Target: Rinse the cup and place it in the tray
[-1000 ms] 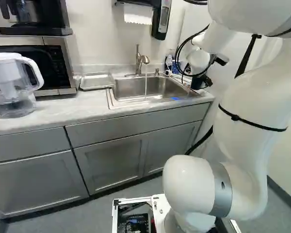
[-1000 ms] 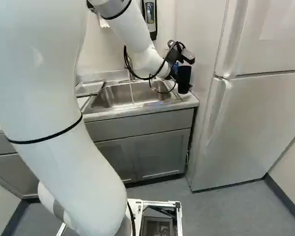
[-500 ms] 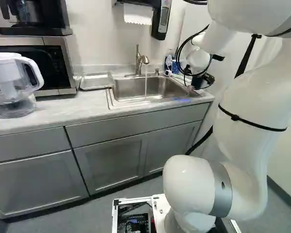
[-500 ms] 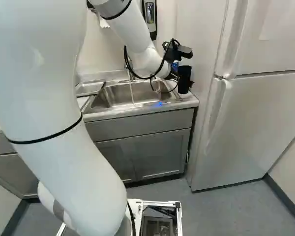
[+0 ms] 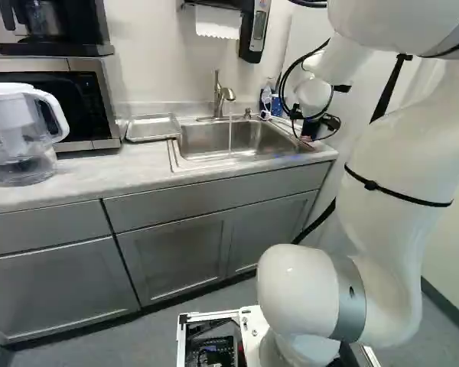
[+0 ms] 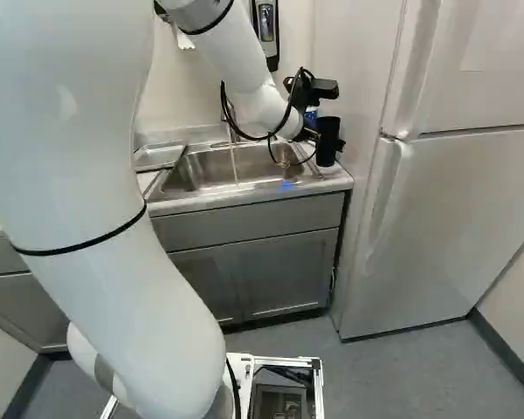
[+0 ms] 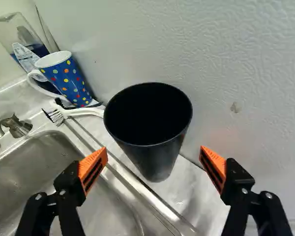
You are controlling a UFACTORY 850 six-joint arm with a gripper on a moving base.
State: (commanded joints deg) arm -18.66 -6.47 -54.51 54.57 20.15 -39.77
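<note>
Water [image 5: 229, 138] falls in a thin stream from the faucet [image 5: 219, 95] into the steel sink [image 5: 201, 141] in the left base view, and the metal tray [image 5: 152, 128] lies on the counter [image 5: 80, 172] just beside the sink, between it and the microwave [image 5: 103, 107]. A clear pitcher with a white lid [image 5: 17, 141] stands at the left of that view, in front of the microwave. In the right base view the white arm [image 6: 244, 70] reaches over the sink, and the black gripper [image 6: 311, 135] is at the black cup [image 6: 328, 141], near the tall fridge [image 6: 445, 218]; blue light shows on the front edge of the sink. The wrist view has the two fingers spread wide, their orange pads [image 7: 94, 167] on either side of the black cup and apart from it. The cup is upright, mouth up, on the strip of counter between the sink and a pale textured surface [image 7: 246, 64]. Beyond it lies a white-handled brush [image 7: 86, 112], and close to that stands a blue mug with coloured dots [image 7: 71, 81], beside a clear bottle [image 7: 22, 42].
</note>
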